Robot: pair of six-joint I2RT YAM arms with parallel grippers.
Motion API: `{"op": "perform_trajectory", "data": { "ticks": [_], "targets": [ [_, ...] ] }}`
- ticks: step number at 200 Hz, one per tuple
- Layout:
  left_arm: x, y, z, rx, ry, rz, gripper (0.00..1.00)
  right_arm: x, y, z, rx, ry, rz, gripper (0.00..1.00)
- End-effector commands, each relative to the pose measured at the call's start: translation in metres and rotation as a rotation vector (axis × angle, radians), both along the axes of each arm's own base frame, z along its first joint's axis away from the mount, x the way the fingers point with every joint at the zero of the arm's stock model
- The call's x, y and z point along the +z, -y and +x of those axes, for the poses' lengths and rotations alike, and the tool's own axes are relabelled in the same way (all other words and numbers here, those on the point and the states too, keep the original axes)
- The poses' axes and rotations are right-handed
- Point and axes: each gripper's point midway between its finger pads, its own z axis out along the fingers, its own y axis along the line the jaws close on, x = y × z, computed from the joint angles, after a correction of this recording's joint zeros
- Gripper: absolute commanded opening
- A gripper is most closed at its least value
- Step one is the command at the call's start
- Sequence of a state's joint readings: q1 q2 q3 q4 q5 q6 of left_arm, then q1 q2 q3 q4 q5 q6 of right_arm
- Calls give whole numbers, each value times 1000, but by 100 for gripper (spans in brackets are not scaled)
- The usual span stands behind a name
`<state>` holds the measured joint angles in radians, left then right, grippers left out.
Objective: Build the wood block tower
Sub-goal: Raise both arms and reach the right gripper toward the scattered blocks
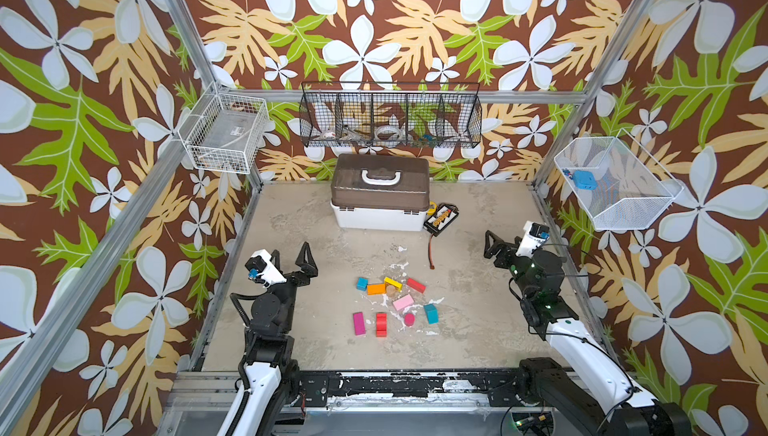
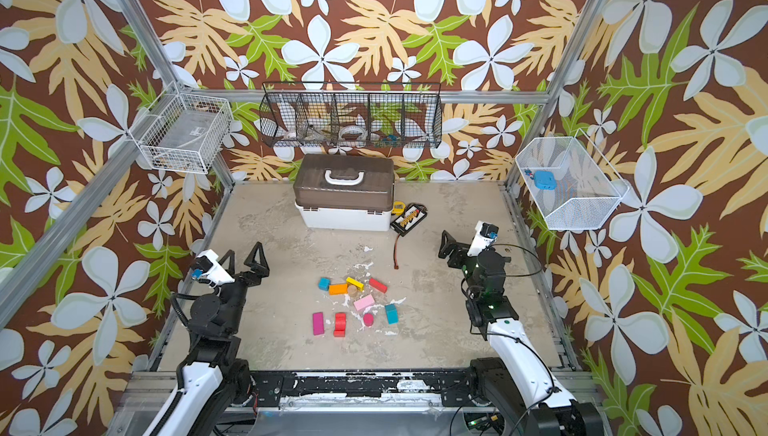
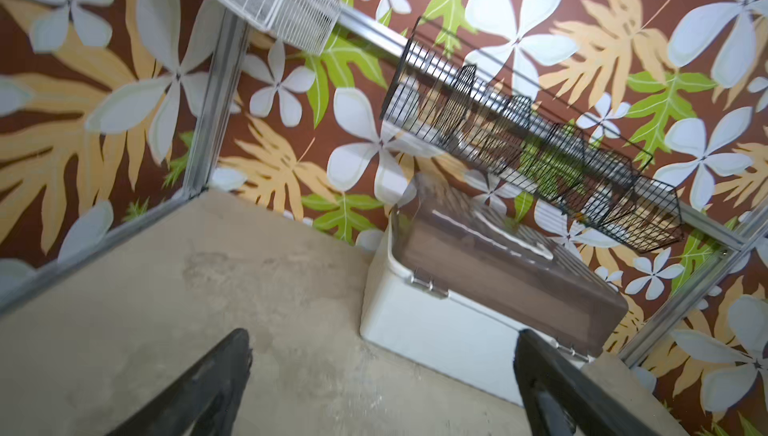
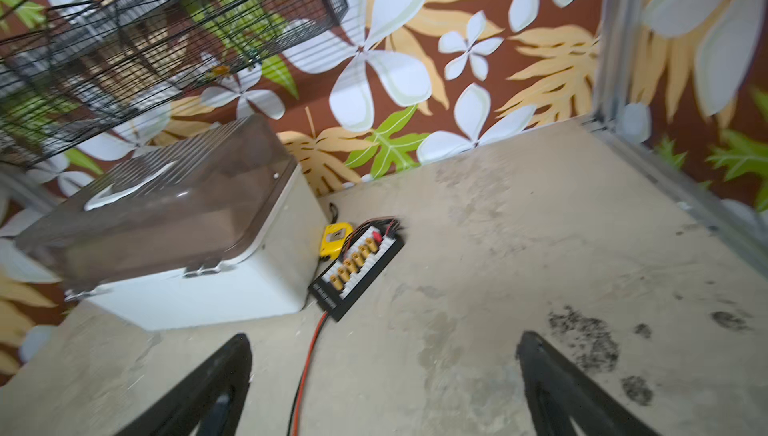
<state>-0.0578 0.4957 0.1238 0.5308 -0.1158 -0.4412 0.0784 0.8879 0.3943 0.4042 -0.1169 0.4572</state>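
Observation:
The wood blocks lie loose and flat on the table in both top views, and no tower is in view. At the back lie a teal cube [image 1: 362, 283], orange bar [image 1: 376, 289], yellow bar [image 1: 392, 283], tan cylinder [image 1: 390, 290] and red bar [image 1: 415, 285]. Nearer the front are a pink block [image 1: 403, 301], teal block [image 1: 431, 313], magenta cylinder [image 1: 409, 319], red block [image 1: 380, 324] and magenta bar [image 1: 359, 323]. My left gripper [image 1: 291, 253] [image 3: 383, 334] hangs open left of them. My right gripper [image 1: 503, 240] [image 4: 384, 336] is open at the far right. Both are empty.
A white box with a brown lid [image 1: 380, 218] stands at the back, a black and yellow pack [image 1: 441, 218] beside it, its red wire [image 1: 432, 251] trailing toward the blocks. Wire baskets [image 1: 390, 116] hang on the walls. A metal rail [image 1: 395, 388] runs along the front.

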Motion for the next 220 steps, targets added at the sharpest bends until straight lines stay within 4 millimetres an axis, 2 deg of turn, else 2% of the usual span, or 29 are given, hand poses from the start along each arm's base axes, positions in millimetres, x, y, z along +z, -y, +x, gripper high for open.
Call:
{"op": "perform_trajectory", "data": {
  "ticks": [1, 13, 33, 63, 91, 115, 132, 145, 165, 191, 220],
  "targets": [
    [-21, 4, 1, -26, -85, -111, 100, 4, -33, -11, 186, 14, 111, 100],
    [-23, 4, 4, -29, -96, -141, 100, 6, -38, -12, 211, 27, 116, 100],
    [-30, 7, 13, -35, -145, -154, 100, -7, -29, -6, 133, -47, 154, 100],
    [-55, 22, 33, -109, -317, -133, 97, -14, -43, -3, 208, -55, 217, 100],
    [-89, 24, 44, -109, -484, -95, 93, -32, -87, -5, 388, -169, 198, 100],
    [-121, 12, 44, -34, -563, -92, 92, -47, -117, -15, 314, -223, 1, 100],
    [-134, 4, 45, 19, -601, -93, 88, -52, -149, -25, 386, -244, -53, 98],
    [-131, 2, 49, 33, -596, -85, 87, -58, -169, -29, 438, -276, -80, 93],
    [-124, 5, 53, 12, -544, -82, 89, -81, -190, -28, 454, -380, -172, 83],
    [-125, 11, 50, -25, -537, -83, 87, -109, -200, -24, 417, -480, -312, 74],
    [-117, 10, 42, -14, -487, -82, 87, -134, -217, -22, 452, -553, -371, 69]
  ]
}}
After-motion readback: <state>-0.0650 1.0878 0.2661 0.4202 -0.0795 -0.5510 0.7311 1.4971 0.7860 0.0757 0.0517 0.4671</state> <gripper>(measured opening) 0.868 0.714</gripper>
